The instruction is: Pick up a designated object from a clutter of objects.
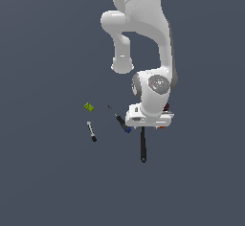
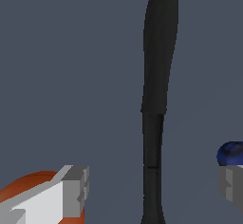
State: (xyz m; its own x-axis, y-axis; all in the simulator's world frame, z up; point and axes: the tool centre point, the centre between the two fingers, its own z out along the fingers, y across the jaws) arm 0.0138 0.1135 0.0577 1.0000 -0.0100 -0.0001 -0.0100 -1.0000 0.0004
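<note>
My gripper [image 2: 152,190] is spread wide, w/ the long all-black spatula [image 2: 155,76] lying on the floor btwn the fingers [image 2: 71,190], untouched. Handle's long axis runs crosswise to my closing line, so a straight descent should straddle it.

a flat, dark grey-blue floor [image 1: 48,182] carries everything. on it lie a black spatula [image 1: 142,146], just beside it a screwdriver with a black-and-blue handle [image 1: 119,119], then a small silver-and-black tool [image 1: 91,131] and a green block [image 1: 89,107]. an orange ball [image 2: 33,190] seems to rest there too, mostly hidden.
</note>
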